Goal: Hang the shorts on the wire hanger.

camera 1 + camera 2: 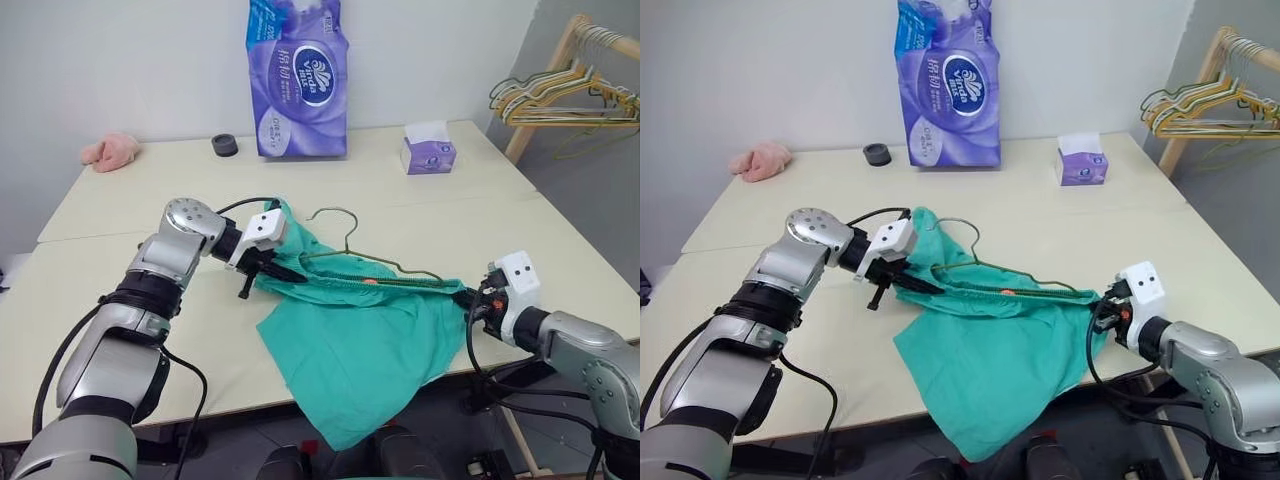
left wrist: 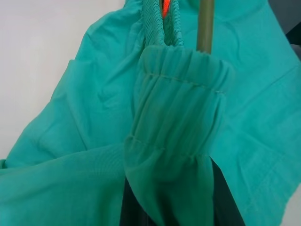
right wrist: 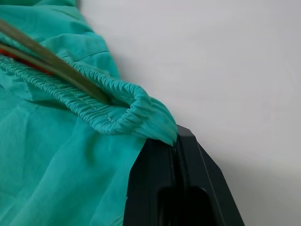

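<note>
The teal-green shorts [image 1: 350,340] lie near the table's front edge, their legs drooping over it. The gathered waistband [image 1: 370,283] is pulled taut between my two grippers. The wire hanger [image 1: 345,240] lies on the shorts, its hook pointing to the back of the table. Its thin wire [image 3: 56,70] runs along the waistband and into the fold at the right end. My left gripper [image 1: 272,270] is shut on the waistband's left end, its fingers wrapped in cloth [image 2: 174,141]. My right gripper [image 1: 468,300] is shut on the right corner, where the black fingers [image 3: 188,188] pinch the cloth.
At the back of the table [image 1: 150,330] stand a purple tissue pack [image 1: 298,80], a small tissue box [image 1: 428,152] and a black ring [image 1: 225,145]. A pink cloth [image 1: 110,150] lies at the back left. A wooden rack with several hangers [image 1: 565,100] stands to the right.
</note>
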`<state>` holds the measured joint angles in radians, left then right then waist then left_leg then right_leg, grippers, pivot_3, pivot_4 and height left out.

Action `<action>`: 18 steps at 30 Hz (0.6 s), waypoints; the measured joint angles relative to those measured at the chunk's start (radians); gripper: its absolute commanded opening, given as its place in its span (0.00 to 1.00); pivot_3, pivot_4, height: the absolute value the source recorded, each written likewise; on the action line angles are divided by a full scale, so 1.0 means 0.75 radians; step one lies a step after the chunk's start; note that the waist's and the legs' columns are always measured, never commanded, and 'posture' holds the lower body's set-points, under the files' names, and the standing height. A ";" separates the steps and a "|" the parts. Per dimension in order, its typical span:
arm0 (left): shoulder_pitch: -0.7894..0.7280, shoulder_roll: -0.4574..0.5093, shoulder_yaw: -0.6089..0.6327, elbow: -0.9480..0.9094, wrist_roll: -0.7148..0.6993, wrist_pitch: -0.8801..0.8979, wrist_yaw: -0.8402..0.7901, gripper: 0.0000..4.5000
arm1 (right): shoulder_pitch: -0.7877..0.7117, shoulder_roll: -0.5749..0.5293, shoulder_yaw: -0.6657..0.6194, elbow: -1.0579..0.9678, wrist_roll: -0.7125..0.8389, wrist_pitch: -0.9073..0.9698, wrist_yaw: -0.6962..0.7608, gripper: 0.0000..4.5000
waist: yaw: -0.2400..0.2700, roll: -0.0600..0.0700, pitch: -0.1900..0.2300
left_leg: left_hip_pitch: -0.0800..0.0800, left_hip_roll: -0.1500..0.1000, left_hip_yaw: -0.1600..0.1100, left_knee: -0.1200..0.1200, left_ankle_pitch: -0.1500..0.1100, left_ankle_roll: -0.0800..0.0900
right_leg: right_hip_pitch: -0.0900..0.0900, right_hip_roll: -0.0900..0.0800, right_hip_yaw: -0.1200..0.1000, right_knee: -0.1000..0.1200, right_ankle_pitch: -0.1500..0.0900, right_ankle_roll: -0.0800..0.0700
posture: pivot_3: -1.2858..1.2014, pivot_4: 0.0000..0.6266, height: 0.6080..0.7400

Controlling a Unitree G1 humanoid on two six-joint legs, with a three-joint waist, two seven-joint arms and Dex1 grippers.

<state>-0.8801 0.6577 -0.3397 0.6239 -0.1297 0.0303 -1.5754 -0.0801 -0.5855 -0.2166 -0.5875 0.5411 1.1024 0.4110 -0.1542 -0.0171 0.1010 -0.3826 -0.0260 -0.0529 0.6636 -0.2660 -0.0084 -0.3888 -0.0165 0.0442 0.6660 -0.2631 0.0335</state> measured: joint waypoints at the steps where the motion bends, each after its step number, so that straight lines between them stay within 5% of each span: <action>1: 0.000 -0.002 0.000 0.015 0.010 -0.019 0.009 0.00 | 0.006 -0.010 0.000 -0.017 0.006 0.001 0.003 0.00 | 0.000 0.000 0.000 | 0.000 0.000 0.000 0.000 0.000 0.000 | 0.000 0.000 0.000 0.000 0.000 0.000 | 0.42 0.11 1.00; 10: 0.000 -0.009 0.000 0.051 0.044 -0.088 0.019 0.00 | 0.022 -0.095 0.008 -0.084 0.042 0.004 0.017 0.00 | -0.001 0.000 0.000 | 0.000 0.000 0.000 0.000 0.000 0.000 | 0.000 0.000 0.000 0.000 -0.003 0.004 | 0.43 0.11 1.00; 18: 0.030 -0.070 0.001 0.000 0.085 -0.075 0.103 0.00 | -0.204 -0.269 0.115 -0.115 0.040 0.023 0.057 0.00 | -0.002 0.000 0.000 | -0.001 0.000 -0.001 0.000 0.000 0.000 | 0.000 0.000 -0.001 -0.001 -0.002 0.004 | 0.43 0.12 1.00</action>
<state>-0.8578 0.6052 -0.3392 0.6241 -0.0660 -0.0260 -1.4985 -0.2329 -0.7875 -0.1302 -0.6740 0.5712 1.1199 0.4536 -0.1559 -0.0173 0.1012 -0.3834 -0.0258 -0.0536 0.6633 -0.2662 -0.0080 -0.3889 -0.0167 0.0437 0.6649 -0.2648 0.0363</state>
